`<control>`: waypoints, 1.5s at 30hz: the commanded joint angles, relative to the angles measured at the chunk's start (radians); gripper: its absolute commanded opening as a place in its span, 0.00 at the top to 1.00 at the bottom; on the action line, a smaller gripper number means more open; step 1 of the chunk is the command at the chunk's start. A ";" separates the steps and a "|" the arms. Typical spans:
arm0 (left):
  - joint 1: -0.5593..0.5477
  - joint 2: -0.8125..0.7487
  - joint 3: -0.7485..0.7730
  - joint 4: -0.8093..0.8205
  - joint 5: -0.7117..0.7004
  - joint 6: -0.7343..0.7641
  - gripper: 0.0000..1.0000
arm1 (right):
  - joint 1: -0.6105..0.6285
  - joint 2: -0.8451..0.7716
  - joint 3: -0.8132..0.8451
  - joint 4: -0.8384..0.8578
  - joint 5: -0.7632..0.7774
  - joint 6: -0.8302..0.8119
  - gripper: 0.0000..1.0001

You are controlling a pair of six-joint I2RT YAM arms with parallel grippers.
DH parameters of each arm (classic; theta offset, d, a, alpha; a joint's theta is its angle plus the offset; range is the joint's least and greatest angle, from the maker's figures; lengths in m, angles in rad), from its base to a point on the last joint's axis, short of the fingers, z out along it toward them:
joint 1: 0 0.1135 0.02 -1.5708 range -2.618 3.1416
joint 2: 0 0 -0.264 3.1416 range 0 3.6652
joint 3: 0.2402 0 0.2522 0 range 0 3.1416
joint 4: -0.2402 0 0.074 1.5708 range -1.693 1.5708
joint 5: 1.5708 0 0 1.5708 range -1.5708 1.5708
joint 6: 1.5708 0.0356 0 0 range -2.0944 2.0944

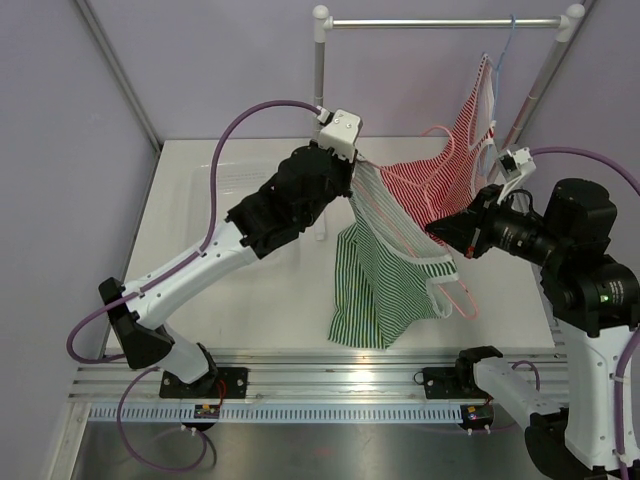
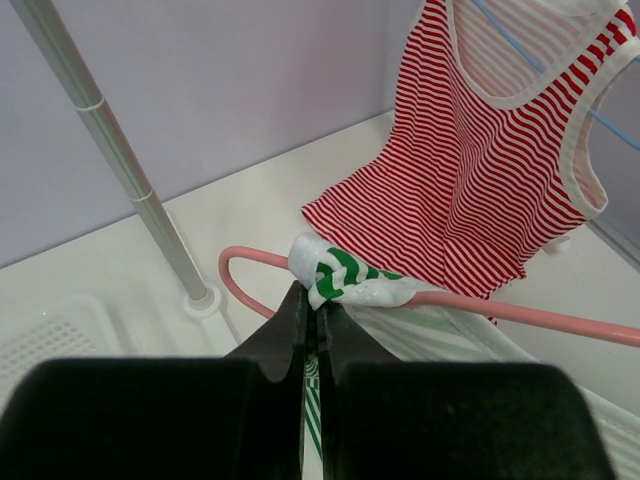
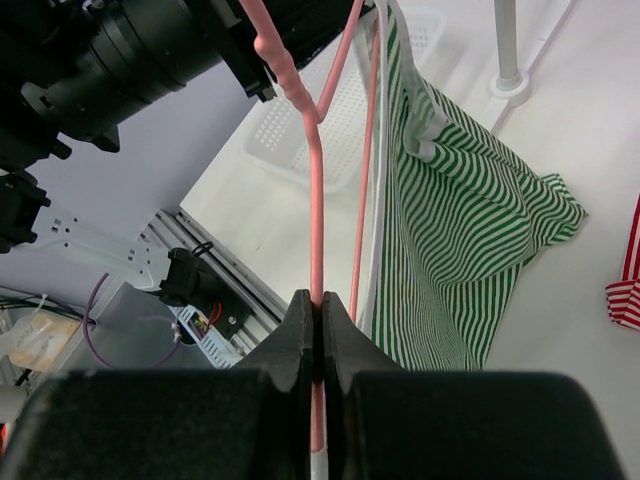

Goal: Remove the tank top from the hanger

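Observation:
A green-and-white striped tank top (image 1: 375, 285) hangs on a pink hanger (image 1: 462, 300) held above the table. My left gripper (image 1: 355, 160) is shut on the top's bunched shoulder strap (image 2: 345, 280), right by the hanger's end (image 2: 245, 262). My right gripper (image 1: 437, 232) is shut on the pink hanger's wire (image 3: 316, 200). The green striped cloth (image 3: 460, 220) drapes beside that wire in the right wrist view. The left arm hides the top's upper left part in the top view.
A red-and-white striped tank top (image 1: 440, 175) hangs on a blue hanger (image 1: 505, 60) from the rack rail (image 1: 440, 22) at the back right; it also shows in the left wrist view (image 2: 480, 170). The rack's post (image 2: 130, 170) stands on the table. A white basket (image 3: 310, 130) lies at the left.

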 commanded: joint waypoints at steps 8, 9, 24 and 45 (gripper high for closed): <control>0.149 -0.048 0.009 -0.079 -0.079 -0.201 1.00 | 0.005 -0.013 -0.087 0.098 -0.127 -0.044 1.00; 0.182 -0.054 0.000 -0.088 -0.072 -0.217 1.00 | 0.006 -0.018 -0.088 0.093 -0.127 -0.051 1.00; 0.331 -0.126 -0.130 -0.075 0.402 -0.362 1.00 | 0.005 -0.136 -0.321 0.602 -0.181 0.155 1.00; 0.313 -0.230 -0.462 0.117 0.752 -0.362 1.00 | 0.008 -0.105 -0.851 2.065 0.374 0.394 1.00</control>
